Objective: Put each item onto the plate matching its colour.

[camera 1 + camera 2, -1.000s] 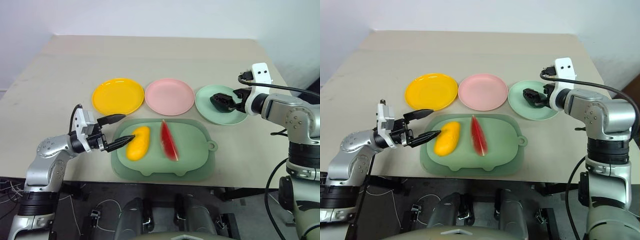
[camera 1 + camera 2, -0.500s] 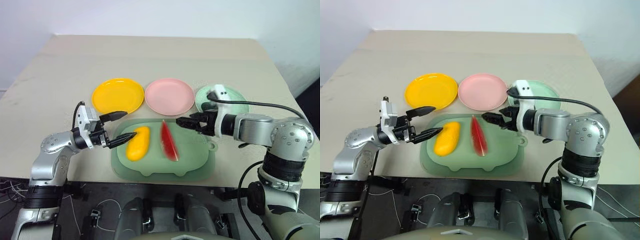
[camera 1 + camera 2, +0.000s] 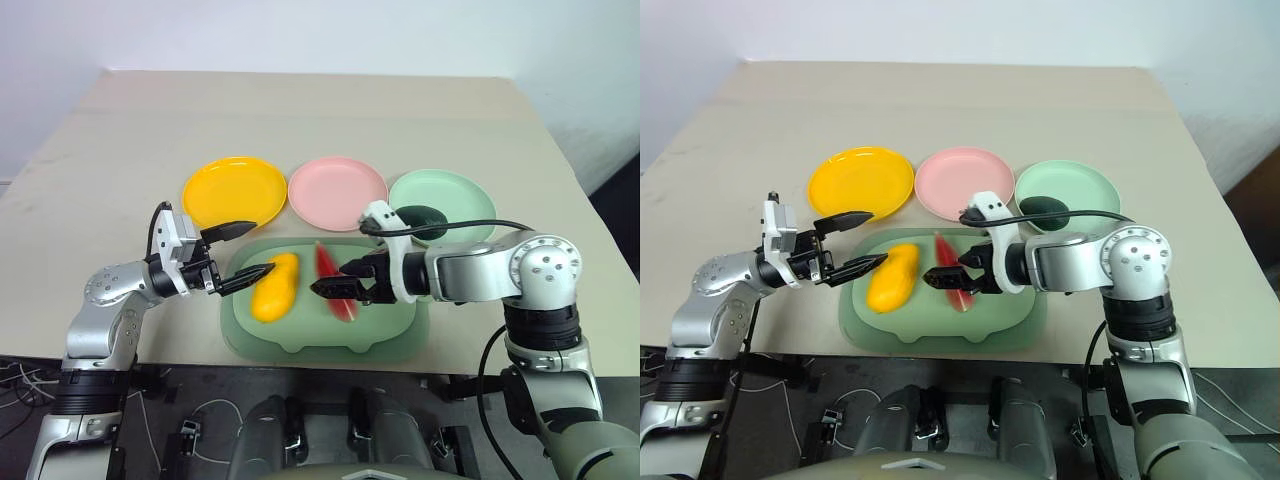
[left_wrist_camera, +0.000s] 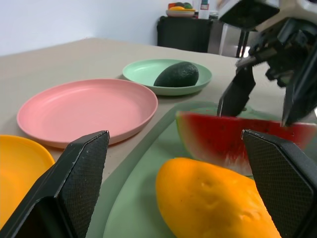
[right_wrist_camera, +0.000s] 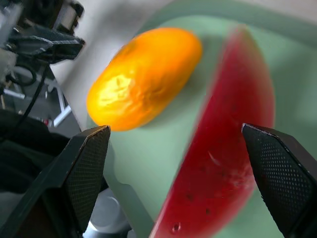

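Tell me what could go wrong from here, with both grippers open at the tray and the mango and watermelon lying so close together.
1. The right gripper straddles the thin watermelon wedge; closing off-centre could topple or squirt it aside.
2. The mango lies right beside the wedge, and the left gripper is open at it; both arms working together on the tray could collide.
3. The avocado already sits on the green plate; a wide swing could knock it.

Humanoid robot arms, silver-grey with black two-finger grippers

Left gripper (image 3: 238,255) and right gripper (image 3: 335,285) are showing tapered black fingers with cross-hatched pads; white wrist camera housings are sitting above each; black cables are running along rounded silver forearms; black rings are banding the joints.
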